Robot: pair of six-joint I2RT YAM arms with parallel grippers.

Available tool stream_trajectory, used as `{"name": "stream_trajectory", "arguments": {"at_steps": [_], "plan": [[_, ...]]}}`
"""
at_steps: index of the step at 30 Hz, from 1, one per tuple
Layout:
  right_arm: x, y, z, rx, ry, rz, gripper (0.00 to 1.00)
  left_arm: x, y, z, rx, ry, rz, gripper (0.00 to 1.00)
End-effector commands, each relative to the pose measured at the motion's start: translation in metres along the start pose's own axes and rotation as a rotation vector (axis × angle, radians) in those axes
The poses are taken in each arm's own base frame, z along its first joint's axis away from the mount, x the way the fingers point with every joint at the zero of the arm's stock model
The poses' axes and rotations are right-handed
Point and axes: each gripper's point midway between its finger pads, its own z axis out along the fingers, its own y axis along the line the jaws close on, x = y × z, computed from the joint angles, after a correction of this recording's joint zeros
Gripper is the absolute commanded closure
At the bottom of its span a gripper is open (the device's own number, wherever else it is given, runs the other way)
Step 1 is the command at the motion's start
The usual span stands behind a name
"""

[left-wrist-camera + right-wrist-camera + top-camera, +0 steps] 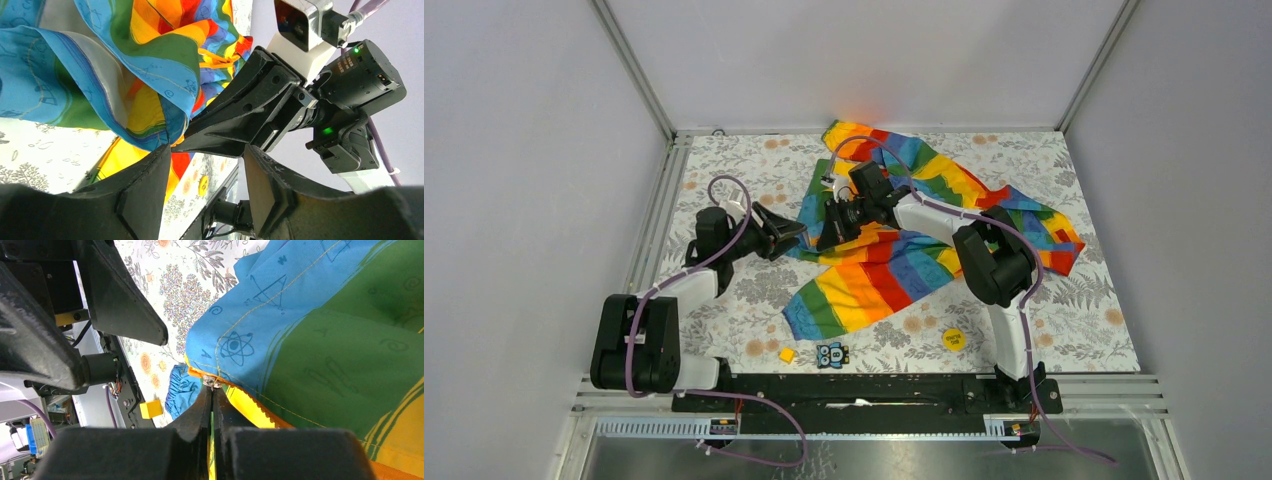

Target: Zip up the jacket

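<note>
Orange zipper strip [260, 415] is being pinched at its small metal pull by the right gripper [212, 390], fingers fully clenched. Jacket [874, 280] is being supported, crumpled, by the floral table cover [1084, 310], mid-table, with its front edge raised. Left gripper [207, 150] is being held released just beside the fabric, nothing between its fingers.

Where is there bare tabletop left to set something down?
Free: the far-left corner of the table, between the rail and the jacket; the near-right corner beyond the yellow disc. Crowded: the middle, where left gripper and right gripper meet at the jacket.
</note>
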Motion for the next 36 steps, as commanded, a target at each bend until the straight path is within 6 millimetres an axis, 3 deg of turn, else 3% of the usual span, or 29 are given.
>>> {"name": "stream_trajectory", "arguments": {"at_steps": [1, 4, 10, 20, 21, 23, 24, 26, 27, 30, 32, 36], "plan": [[-0.026, 0.025, -0.014, -0.062, -0.060, -0.060, 1.00, -0.001, -0.028, 0.002, 0.103, 0.002, 0.065, 0.42], [-0.026, 0.027, -0.015, -0.065, -0.063, -0.060, 1.00, -0.007, -0.023, 0.010, 0.065, -0.013, 0.061, 0.41], [-0.027, 0.029, -0.018, -0.071, -0.070, -0.063, 1.00, -0.025, 0.009, 0.030, -0.079, -0.052, -0.109, 0.43], [-0.030, 0.031, -0.018, -0.071, -0.080, -0.062, 1.00, -0.018, 0.003, 0.062, -0.048, 0.003, -0.132, 0.54], [-0.030, 0.032, -0.017, -0.072, -0.079, -0.060, 0.95, -0.018, 0.004, 0.063, -0.044, 0.007, -0.125, 0.61], [-0.029, 0.030, -0.017, -0.067, -0.076, -0.055, 1.00, -0.019, -0.003, 0.065, 0.000, 0.026, -0.070, 0.89], [-0.027, 0.028, -0.016, -0.056, -0.066, -0.051, 1.00, -0.023, -0.008, 0.064, 0.021, 0.036, -0.025, 1.00], [-0.020, 0.007, -0.018, 0.044, -0.024, -0.030, 1.00, -0.031, -0.021, 0.061, 0.060, 0.049, 0.120, 1.00], [-0.015, -0.013, -0.022, 0.122, -0.003, 0.011, 1.00, -0.031, -0.014, 0.058, 0.004, 0.074, 0.166, 1.00], [-0.012, -0.049, -0.042, 0.106, -0.034, 0.175, 1.00, -0.046, -0.021, 0.036, -0.002, 0.035, 0.295, 1.00], [-0.009, -0.052, -0.045, 0.116, -0.036, 0.175, 1.00, -0.047, -0.020, 0.025, 0.026, 0.046, 0.295, 1.00], [-0.008, -0.048, -0.035, 0.117, -0.022, 0.173, 1.00, -0.042, -0.023, 0.023, 0.040, 0.073, 0.302, 1.00]]}}
